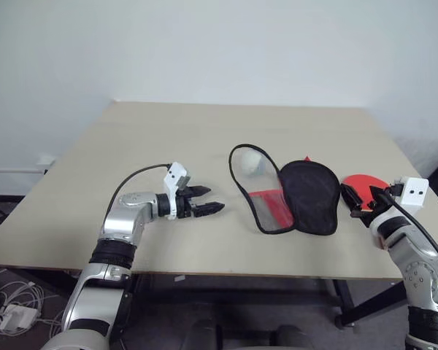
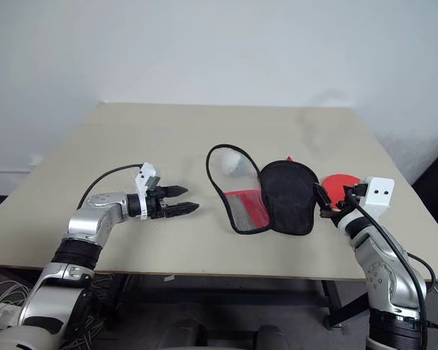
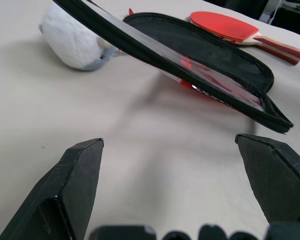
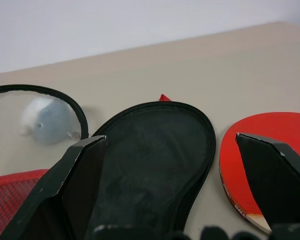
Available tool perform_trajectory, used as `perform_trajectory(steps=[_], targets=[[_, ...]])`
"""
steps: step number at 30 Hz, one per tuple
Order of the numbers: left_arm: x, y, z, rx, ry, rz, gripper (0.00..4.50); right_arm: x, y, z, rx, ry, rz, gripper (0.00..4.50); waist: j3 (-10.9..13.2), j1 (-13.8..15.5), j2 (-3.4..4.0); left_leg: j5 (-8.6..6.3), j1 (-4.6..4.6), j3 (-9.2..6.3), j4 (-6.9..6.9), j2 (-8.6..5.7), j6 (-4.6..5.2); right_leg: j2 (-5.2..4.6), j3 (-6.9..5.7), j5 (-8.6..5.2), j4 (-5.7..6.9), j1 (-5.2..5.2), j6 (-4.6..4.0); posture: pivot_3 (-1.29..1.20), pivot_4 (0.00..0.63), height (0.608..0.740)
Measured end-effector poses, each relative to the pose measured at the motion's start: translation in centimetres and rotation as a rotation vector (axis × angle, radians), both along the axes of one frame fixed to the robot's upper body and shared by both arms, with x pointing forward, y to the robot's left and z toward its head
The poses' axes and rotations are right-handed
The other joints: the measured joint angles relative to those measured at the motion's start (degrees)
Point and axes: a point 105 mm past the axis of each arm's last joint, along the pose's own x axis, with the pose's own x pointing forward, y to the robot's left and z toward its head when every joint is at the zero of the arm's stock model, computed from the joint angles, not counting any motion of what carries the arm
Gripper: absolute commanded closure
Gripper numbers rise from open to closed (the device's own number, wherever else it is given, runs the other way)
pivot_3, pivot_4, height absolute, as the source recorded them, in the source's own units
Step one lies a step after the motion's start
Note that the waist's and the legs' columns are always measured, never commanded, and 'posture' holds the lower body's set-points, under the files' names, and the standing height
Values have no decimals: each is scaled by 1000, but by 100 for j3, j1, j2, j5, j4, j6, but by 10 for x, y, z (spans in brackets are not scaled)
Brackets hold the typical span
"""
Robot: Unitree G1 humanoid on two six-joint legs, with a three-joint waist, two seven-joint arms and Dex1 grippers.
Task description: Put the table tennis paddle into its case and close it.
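Observation:
The case lies unzipped in the middle of the table (image 1: 131, 138), its black fabric half (image 1: 310, 193) spread to the right. Its clear half (image 1: 257, 191) with the black rim is raised on the left, and a red patch (image 1: 270, 208) shows through it. The table tennis paddle (image 1: 361, 182) lies red face up just right of the case, its wooden handle (image 3: 280, 47) pointing toward the table's front edge. My left gripper (image 1: 214, 198) is open a short way left of the case, aimed at it. My right gripper (image 1: 354, 203) is open over the paddle's near edge, nothing between its fingers.
A small white plush toy rests on the table at the far end of the clear half. The table's front edge runs just below both arms. Cables and a power strip (image 1: 14, 317) lie on the floor at lower left.

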Motion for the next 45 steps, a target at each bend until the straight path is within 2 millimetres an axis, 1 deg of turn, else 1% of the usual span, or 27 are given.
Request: perform_trajectory(steps=[4,7,11,15,19,20,22,23,24,28,31,35,41,45], targets=[[-1,-6,-2,-6,12,-13,0,2,-3,-1,-13,8,-5,30,0,3,0,0,-1,1,0,-1,0,0,0,0,-1,1,0,0,0,728],[-3,-12,-4,-13,18,-31,0,4,-5,3,-12,-4,-13,30,0,1,0,0,0,1,0,0,0,0,0,0,0,0,0,0,0,728],[-1,-17,0,-15,14,-50,0,3,-13,6,-11,-14,-49,30,0,1,0,0,0,1,1,0,0,0,1,0,-1,1,0,0,0,728],[-2,-24,6,-24,6,-90,0,1,-26,3,-19,22,-87,30,0,2,0,0,0,1,0,-1,0,0,1,0,-1,1,0,0,0,728],[-10,-36,-2,-21,28,-142,0,-5,-53,-12,-1,116,-176,30,0,1,0,0,0,1,1,-1,0,-1,1,0,-2,2,0,0,0,728],[-14,-40,-4,-28,35,-159,0,-7,-62,-19,6,158,-204,30,0,1,0,0,0,1,0,-1,0,-1,2,0,-1,2,0,0,0,728],[-19,-46,-8,-31,49,-183,0,-13,-73,-30,4,226,-236,30,0,-1,1,0,1,1,0,-1,1,-1,2,0,0,1,-1,0,0,728],[-23,-50,-9,-31,60,-197,0,-18,-80,-40,1,282,-249,30,0,0,1,0,1,1,0,-1,1,-1,3,0,0,2,-1,0,0,728],[-24,-52,-10,-30,64,-203,0,-20,-82,-44,3,308,-250,30,0,-4,1,0,1,1,0,-1,1,0,3,-1,0,1,-1,0,0,728],[-35,-60,-14,-36,78,-241,0,-26,-86,-61,18,388,-231,30,0,-67,7,0,2,1,0,-1,1,0,6,-1,0,3,-1,0,0,728],[-40,-65,-19,-39,100,-260,0,-24,-84,-65,20,403,-217,30,1,-115,7,0,2,-1,1,-1,1,1,5,-1,0,3,-1,0,0,728],[-40,-67,-19,-41,100,-264,0,-22,-87,-74,0,448,-208,30,1,-121,8,1,3,-1,1,-1,2,1,6,0,0,3,0,0,0,728],[-40,-67,-19,-41,97,-262,0,-8,-83,-73,-47,461,-168,30,1,-122,7,1,3,-1,2,-1,2,2,5,0,-1,4,0,0,0,728],[-40,-67,-18,-38,90,-260,0,0,-78,-73,-67,466,-135,30,1,-185,7,1,5,1,6,-1,2,2,10,0,0,5,1,0,0,728]])
